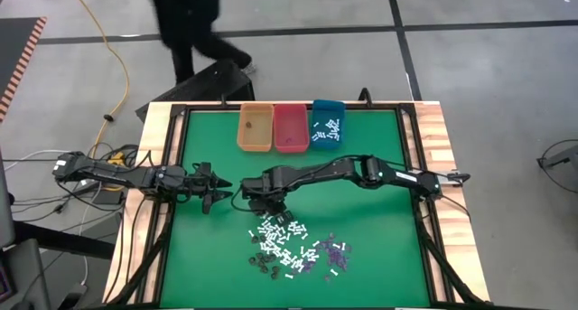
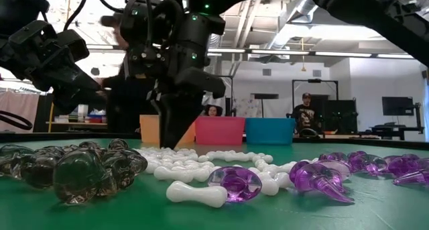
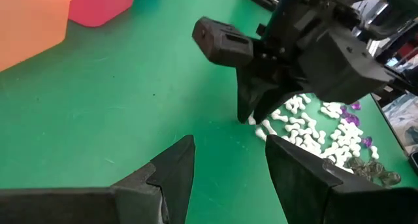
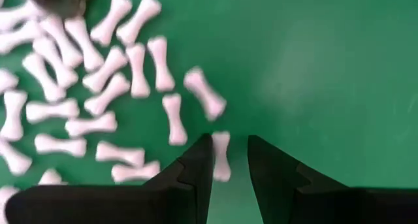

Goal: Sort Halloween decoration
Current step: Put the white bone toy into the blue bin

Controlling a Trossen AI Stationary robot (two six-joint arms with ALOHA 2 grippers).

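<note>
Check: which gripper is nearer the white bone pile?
Right. The right gripper is down at the bone pile's edge, a bone between its fingers; the left gripper hovers open, off to the side.

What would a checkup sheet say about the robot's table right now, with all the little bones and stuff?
Surface: green mat inside a wooden frame.
Job's things: heap of white bones, purple bits and dark bits lying loose on the mat; some white bones already lie in the teal bin.
Job's other bins: orange bin and pink bin beside the teal one.
Grippers: left gripper open, holding nothing, beside the heap. Right gripper down at the heap's edge, one white bone between its fingers.
Cables: yellow cord on the floor.
Surroundings: a person walking behind the table.
</note>
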